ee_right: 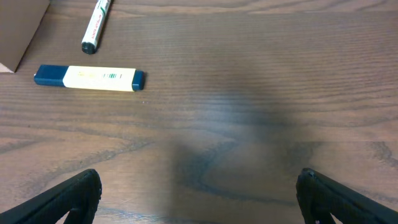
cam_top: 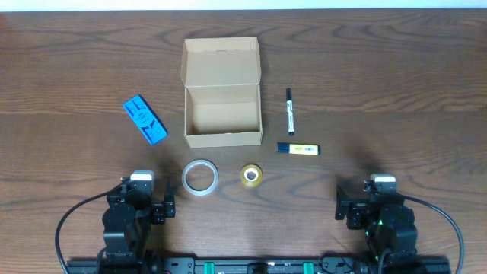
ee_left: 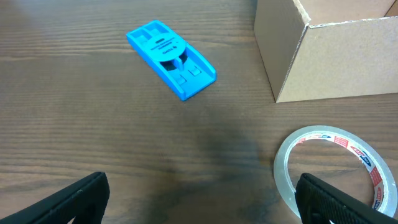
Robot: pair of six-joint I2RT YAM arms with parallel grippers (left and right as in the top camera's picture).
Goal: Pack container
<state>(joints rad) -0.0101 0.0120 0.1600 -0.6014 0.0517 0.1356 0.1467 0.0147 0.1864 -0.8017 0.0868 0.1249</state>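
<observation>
Robotics lab bench: left arm (cam_top: 129, 221) & right arm (cam_top: 388, 221) sit on a rail (cam_top: 243, 266) at the edge of a wood-grain table (cam_top: 396, 68), w/ black cables (cam_top: 61, 228) looping out.

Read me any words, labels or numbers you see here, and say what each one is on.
No text reads clearly.
Tape roll: red and blue print inside, too blurred.
Highlighter: green marks, too small.
Marker: barrel print, too small.
Blue tool: raised marks, unreadable.
Box: none.
</observation>
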